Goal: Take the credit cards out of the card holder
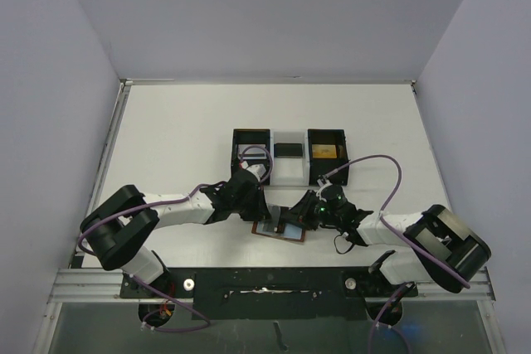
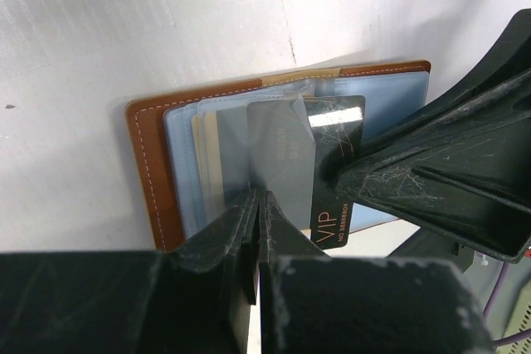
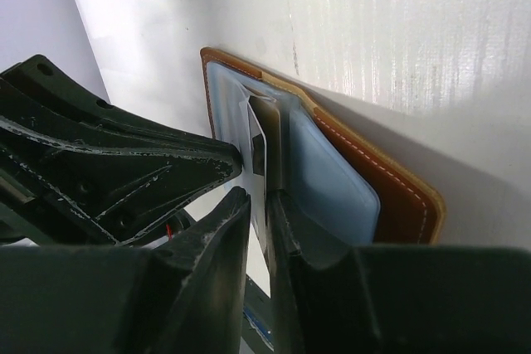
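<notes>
1. The left arm [image 1: 166,209] reaches from the near left corner of the table [image 1: 166,122] in toward the middle
2. The left gripper [image 2: 259,221] has its fingers closed. They pinch the near edge of a thin grey sheet [image 2: 278,151] that stands out of the wallet's pockets
3. The card holder [image 2: 148,163] lies open on the table at the near middle, inside facing up, between the two grippers. Its brown leather rim with pale stitching frames blue-grey pockets [image 2: 382,93], and pale card edges show in the left-hand pockets
4. A black card [image 2: 336,134] marked VIP sticks partway out of the pockets, its left part covered by the grey sheet
5. A tray [image 1: 288,175] with three compartments sits farther back than the wallet and apart from it. A dark flat thing lies in its middle compartment and a yellow-brown thing in its right one
6. The right gripper [image 3: 259,213] comes in from the right. Its fingers are nearly together, gripping a thin card seen edge-on, which looks to be the black card. In the left wrist view its tip rests on that card
7. The right arm [image 1: 398,230] stretches back to the near right corner
</notes>
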Controlling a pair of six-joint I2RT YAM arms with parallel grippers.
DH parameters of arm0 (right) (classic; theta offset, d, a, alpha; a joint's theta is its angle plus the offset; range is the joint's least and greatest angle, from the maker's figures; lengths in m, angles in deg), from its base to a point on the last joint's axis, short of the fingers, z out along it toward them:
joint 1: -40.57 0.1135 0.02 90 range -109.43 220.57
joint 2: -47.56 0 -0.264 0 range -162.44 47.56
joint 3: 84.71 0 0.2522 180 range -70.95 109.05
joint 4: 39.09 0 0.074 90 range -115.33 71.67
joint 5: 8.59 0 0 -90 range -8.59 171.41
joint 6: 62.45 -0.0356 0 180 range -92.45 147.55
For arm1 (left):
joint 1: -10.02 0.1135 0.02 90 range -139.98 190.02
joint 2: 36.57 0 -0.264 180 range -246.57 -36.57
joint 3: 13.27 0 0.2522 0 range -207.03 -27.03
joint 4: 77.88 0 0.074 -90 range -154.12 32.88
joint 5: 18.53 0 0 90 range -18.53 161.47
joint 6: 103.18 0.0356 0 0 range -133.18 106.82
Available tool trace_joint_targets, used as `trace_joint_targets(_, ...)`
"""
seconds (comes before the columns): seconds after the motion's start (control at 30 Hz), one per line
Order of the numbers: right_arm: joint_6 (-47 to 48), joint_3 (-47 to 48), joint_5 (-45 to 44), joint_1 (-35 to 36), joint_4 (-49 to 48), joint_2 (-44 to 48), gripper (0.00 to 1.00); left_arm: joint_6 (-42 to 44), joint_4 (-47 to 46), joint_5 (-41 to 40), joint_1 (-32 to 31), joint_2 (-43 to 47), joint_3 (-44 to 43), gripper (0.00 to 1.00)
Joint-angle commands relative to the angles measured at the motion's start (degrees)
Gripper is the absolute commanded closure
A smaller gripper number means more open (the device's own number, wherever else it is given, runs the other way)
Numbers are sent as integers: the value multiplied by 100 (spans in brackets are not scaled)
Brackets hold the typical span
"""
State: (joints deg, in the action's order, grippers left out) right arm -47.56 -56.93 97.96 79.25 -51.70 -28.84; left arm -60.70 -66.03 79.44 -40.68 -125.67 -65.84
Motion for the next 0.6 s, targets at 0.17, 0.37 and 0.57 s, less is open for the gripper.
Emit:
trace_joint_targets(0.17, 60, -21, 176, 36, -745, -309, 86, -146, 12, 20, -39, 42, 216, 100)
trace_joint_targets(0.37, 98, 40, 166, 47, -841, -399, 82, -150, 42, 10, -37, 91, 238, 100)
trace_joint_targets(0.57, 121, -11, -175, 122, -473, -39, 100, -156, 78, -82, -37, 156, 256, 100)
